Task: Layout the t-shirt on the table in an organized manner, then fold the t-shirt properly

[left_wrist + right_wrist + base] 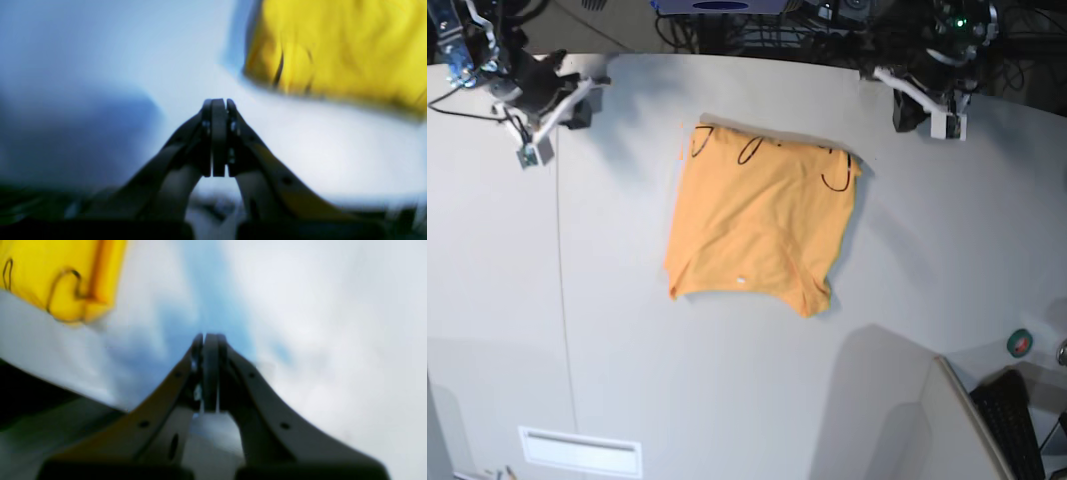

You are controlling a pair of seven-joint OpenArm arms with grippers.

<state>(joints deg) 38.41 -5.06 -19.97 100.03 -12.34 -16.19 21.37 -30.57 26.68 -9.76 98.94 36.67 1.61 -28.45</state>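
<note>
My right gripper (pixel 530 152) hangs pressed together and empty over the table's (pixel 607 330) far corner. The shirt (pixel 762 225) lies between my arms, folded into a rough square. My left gripper (pixel 944 122) is closed too, clear of the cloth, probably so nothing snags.

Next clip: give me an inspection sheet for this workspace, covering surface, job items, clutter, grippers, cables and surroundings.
Surface: white table, thin dark seam down one side, curved far edge.
Job's things: orange t-shirt lies flat mid-table, dark curved marks along its far edge, near corners slightly rumpled.
Clutter: small green roll at the table's edge.
Grippers: left gripper shut, empty; right gripper shut, empty; both clear of the shirt.
Cables: black cables behind the far edge.
Surroundings: keyboard at a lower corner.
</note>
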